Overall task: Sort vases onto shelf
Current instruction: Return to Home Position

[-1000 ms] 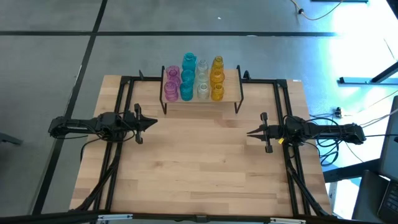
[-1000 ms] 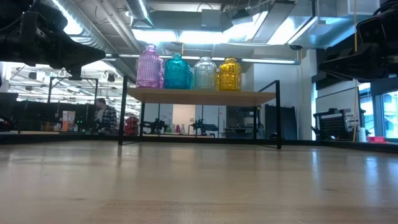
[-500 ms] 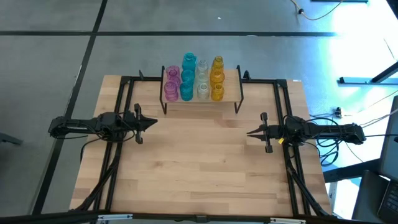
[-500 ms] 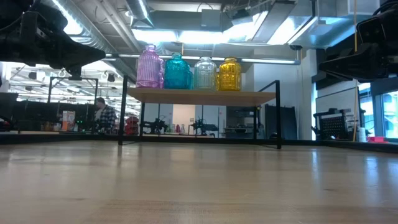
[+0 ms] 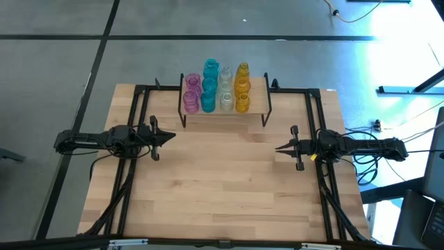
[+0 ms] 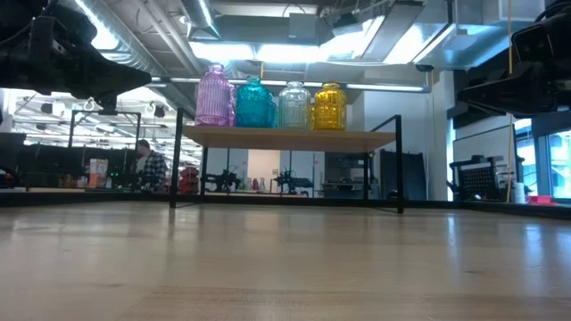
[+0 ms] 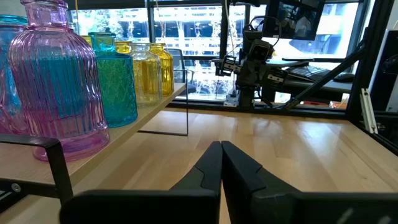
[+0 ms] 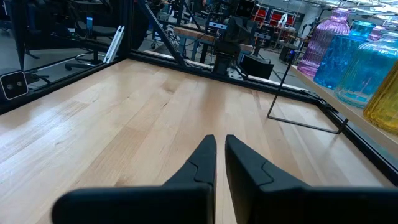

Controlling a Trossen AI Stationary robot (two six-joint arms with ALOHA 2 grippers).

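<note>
vases all on shelf, both arms parked

while both my arms sit low at the sides of the tabletop [image 5: 229, 187], every vase i can see is up on the shelf [image 5: 258, 90] at the far middle edge. from above they stand in four colour columns: pink vases [image 5: 191, 92] on the left, then teal vases [image 5: 209, 85], clear vases [image 5: 226, 89], amber vases [image 5: 242, 87] on the right. low view shows one of each colour in a front row along the board, upright, just beside each other.

my left gripper [image 5: 170, 137] is out over the left side of the tabletop, pointing inward, fingers together, nothing between them. in its wrist view the two dark fingers [image 7: 208, 168] meet at the tips, and the pink vase sits nearest on the shelf board.

my right gripper [image 5: 279, 148] mirrors it on the right side, pointing inward, fingers nearly touching with a thin slit, holding nothing. both grippers well apart from the shelf.

a person [image 6: 150, 166] shows far back in the room.
</note>
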